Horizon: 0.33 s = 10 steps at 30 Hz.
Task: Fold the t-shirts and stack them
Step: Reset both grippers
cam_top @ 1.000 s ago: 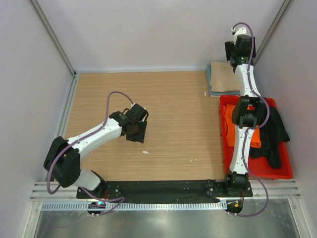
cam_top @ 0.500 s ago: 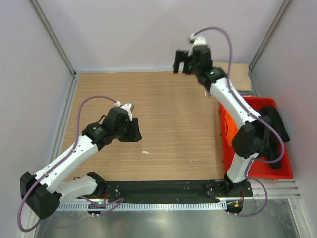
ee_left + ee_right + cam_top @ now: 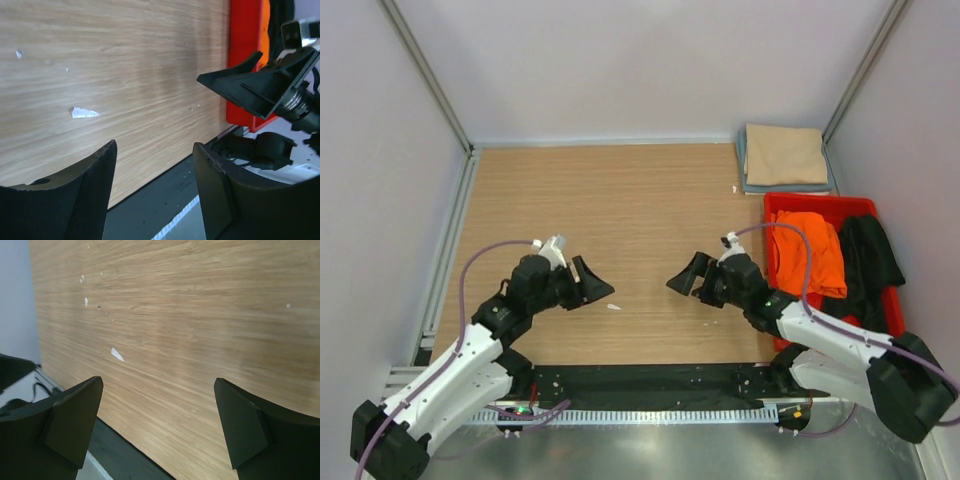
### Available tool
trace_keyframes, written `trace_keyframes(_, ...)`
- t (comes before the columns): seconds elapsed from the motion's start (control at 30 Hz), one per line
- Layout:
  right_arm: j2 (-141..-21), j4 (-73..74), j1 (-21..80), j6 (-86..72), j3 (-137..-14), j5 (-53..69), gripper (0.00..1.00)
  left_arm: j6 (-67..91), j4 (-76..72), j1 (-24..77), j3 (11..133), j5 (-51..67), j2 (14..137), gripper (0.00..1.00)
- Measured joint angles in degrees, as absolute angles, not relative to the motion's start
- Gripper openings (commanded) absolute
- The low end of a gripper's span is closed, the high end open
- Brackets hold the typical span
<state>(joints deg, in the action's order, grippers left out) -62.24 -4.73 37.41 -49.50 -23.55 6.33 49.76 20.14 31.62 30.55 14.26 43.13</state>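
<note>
**A:** Shirts: where, measured from the red bin [image 3: 820, 199]?

**B:** Two are inside. The orange shirt [image 3: 810, 250] is crumpled on the side nearer the middle of the table. The black shirt [image 3: 868, 255] is bunched beside it, and part of it hangs over the bin's outer wall.

**A:** The other two?

**B:** Out of the bin, just beyond its far edge, in the corner. The tan shirt [image 3: 783, 153] is folded flat into a rectangle. It lies on the blue-grey shirt [image 3: 743, 172], also folded. Only a thin strip of the blue-grey one shows along the tan one's edges.

**A:** Right gripper?

**B:** The right gripper [image 3: 685, 277] is low over the wooden table [image 3: 650, 190], near the bin's inner wall and pointing away from the bin. Its jaws are spread wide and empty. The wrist view shows only bare wood between its fingers [image 3: 75, 415].

**A:** Left gripper?

**B:** The left gripper [image 3: 590, 283] is well apart from the bin, past the right gripper. It faces the right one across a stretch of bare wood. Its jaws are parted and hold nothing.

**A:** Anything else there?

**B:** A small white scrap [image 3: 613, 306] on the wood. It lies between the two grippers, on the side away from the bin and closer to the left gripper. Neither gripper touches it.
</note>
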Motion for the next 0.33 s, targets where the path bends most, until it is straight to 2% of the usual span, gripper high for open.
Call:
trace_keyframes(0.17, -49.98, -5.32, 37.41, -58.65, -14.72, 4.05, 1.0, 60.38, 9.28, 31.48, 16.05, 14.13, 32.03, 0.79)
trace_keyframes(0.33, -38.04, -3.25, 37.39, -66.48, -8.75, 0.95, 1.0, 71.66, 2.31, 31.46, 4.23, 11.22, 12.75, 0.86)
